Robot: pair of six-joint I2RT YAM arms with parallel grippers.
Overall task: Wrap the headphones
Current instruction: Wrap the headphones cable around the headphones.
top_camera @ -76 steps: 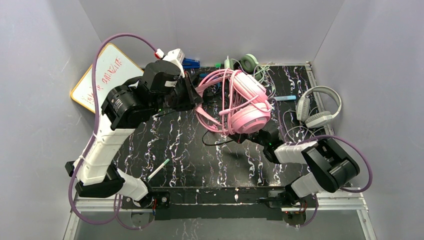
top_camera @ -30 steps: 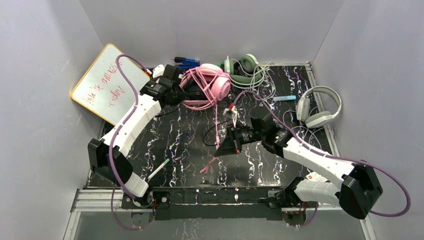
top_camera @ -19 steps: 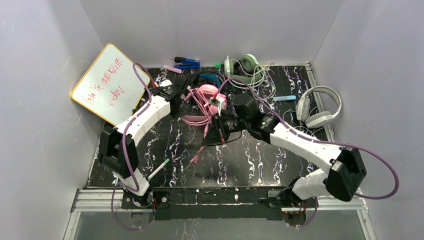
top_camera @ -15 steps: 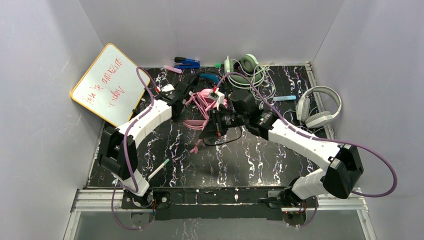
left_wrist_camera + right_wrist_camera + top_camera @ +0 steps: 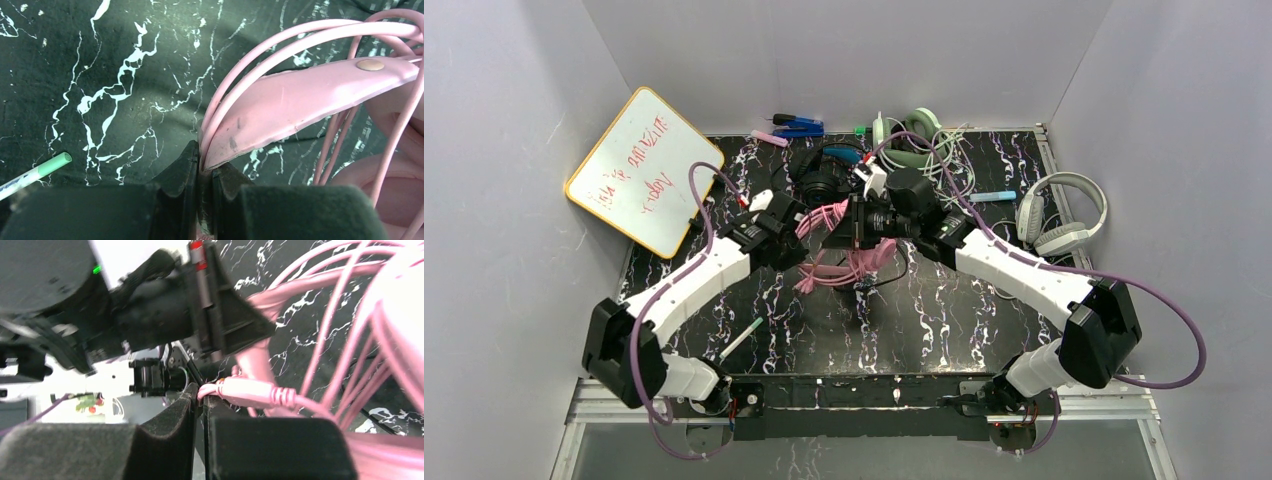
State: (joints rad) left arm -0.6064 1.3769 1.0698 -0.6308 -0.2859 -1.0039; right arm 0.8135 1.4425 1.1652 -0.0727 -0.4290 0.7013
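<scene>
Pink headphones (image 5: 856, 262) are at mid-mat (image 5: 944, 320), between your two arms. Your left gripper (image 5: 204, 182) is clamped on the headband (image 5: 300, 100). Your right gripper (image 5: 201, 399) pinches the cord (image 5: 250, 391) at its ribbed sleeve.

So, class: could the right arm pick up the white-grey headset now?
Probably not yet: the right gripper is shut on the pink cord. The white-grey headset itself lies uncovered beside that arm.
</scene>
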